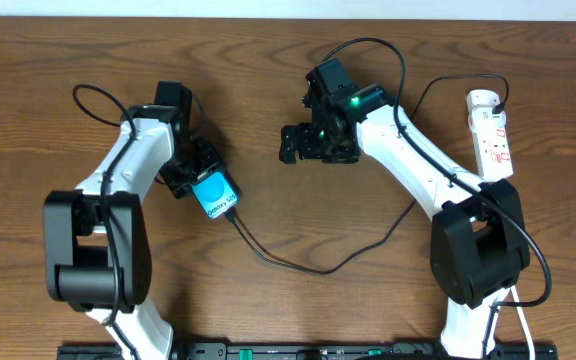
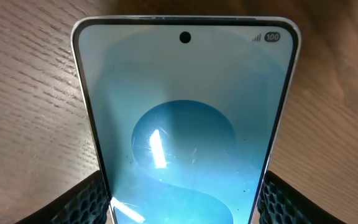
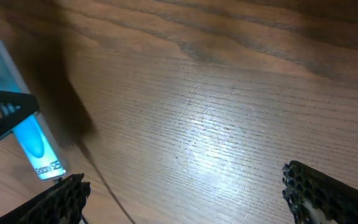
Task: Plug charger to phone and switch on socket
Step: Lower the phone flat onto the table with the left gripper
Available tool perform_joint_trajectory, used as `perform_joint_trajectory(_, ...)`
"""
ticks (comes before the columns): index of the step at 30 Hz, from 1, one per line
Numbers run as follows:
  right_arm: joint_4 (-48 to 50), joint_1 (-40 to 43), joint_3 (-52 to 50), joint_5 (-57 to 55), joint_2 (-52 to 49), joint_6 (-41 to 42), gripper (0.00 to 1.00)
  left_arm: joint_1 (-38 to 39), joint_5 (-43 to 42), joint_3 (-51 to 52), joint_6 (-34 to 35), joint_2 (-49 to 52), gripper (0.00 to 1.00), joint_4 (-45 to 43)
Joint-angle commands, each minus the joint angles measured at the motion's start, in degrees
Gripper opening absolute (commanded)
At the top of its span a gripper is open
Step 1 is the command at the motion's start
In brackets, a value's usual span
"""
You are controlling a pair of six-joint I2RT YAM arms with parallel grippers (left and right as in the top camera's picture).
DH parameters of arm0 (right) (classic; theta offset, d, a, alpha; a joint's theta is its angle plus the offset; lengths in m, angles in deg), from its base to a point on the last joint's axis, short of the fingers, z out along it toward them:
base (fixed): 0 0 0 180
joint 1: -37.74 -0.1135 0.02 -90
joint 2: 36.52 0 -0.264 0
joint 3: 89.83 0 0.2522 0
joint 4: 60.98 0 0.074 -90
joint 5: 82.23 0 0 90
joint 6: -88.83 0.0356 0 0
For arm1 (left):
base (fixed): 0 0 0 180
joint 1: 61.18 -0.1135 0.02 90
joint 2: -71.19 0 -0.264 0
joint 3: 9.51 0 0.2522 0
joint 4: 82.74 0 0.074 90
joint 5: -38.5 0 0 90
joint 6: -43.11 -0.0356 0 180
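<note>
Two hands are over the wooden counter (image 1: 288, 60), one loaded and one empty. The left hand (image 1: 196, 176), in the left-centre of the overhead frame, is clamped on the phone (image 1: 216, 196). In the left wrist view its dark textured fingers (image 2: 86, 202) press both long edges of the handset at the bottom of the frame. The bright cyan screen faces up, with the camera hole at the far end. The charger (image 1: 318, 270) is a thin black cable. It meets the phone's lower-right end, dips towards the bottom centre of the overhead frame and climbs right until it passes behind the right arm. Whether its tip is fully seated I cannot tell. The right hand (image 1: 303, 145), at upper centre, has its fingers (image 3: 328, 193) spread wide apart with nothing between them, above bare wood. The socket (image 1: 493, 135), white with red markings, lies at the upper right of the overhead frame, well apart from the phone.
</note>
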State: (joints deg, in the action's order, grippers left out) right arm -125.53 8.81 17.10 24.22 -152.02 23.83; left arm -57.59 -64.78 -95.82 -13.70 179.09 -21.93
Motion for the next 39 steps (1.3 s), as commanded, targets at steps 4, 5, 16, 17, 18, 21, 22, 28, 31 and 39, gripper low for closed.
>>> perform_joint_trajectory(4, -0.09, 0.13, 0.74, -0.52, 0.04, -0.87, 0.99, 0.13, 0.87, 0.35, 0.48, 4.20, 0.08, -0.52)
perform_joint_trajectory(5, -0.09, 0.13, 0.74, -0.55, 0.04, -0.87, 0.99, 0.13, 0.87, 0.35, 0.48, 4.35, 0.07, -0.72)
perform_joint_trajectory(16, -0.11, 0.11, 0.74, -1.11, 0.04, -0.85, 0.99, 0.13, 0.92, 0.35, 0.48, 4.42, 0.07, -1.11)
perform_joint_trajectory(17, -0.11, 0.11, 0.74, -1.11, 0.04, -0.85, 0.99, 0.13, 0.92, 0.35, 0.50, 4.42, 0.07, -1.11)
perform_joint_trajectory(18, -0.11, 0.13, 0.74, -1.11, 0.04, -0.85, 0.99, 0.13, 0.92, 0.35, 0.50, 4.42, 0.07, -1.11)
perform_joint_trajectory(21, -0.11, 0.13, 0.74, -1.11, 0.04, -0.85, 0.99, 0.13, 0.92, 0.35, 0.50, 4.42, 0.07, -1.11)
perform_joint_trajectory(22, -0.13, 0.11, 0.74, -1.09, 0.04, -0.85, 0.99, 0.13, 0.94, 0.35, 0.48, 4.42, 0.07, -1.14)
perform_joint_trajectory(28, -0.31, 0.11, 0.74, -1.09, 0.04, -0.87, 0.99, 0.13, 0.94, 0.35, 0.46, 4.42, 0.07, -1.14)
perform_joint_trajectory(31, -0.35, 0.11, 0.74, -1.07, 0.04, -0.85, 0.99, 0.13, 0.94, 0.35, 0.46, 4.42, 0.07, -1.14)
perform_joint_trajectory(39, -0.50, 0.11, 0.74, -1.07, 0.04, -0.85, 0.99, 0.13, 0.94, 0.35, 0.48, 4.42, 0.07, -1.14)
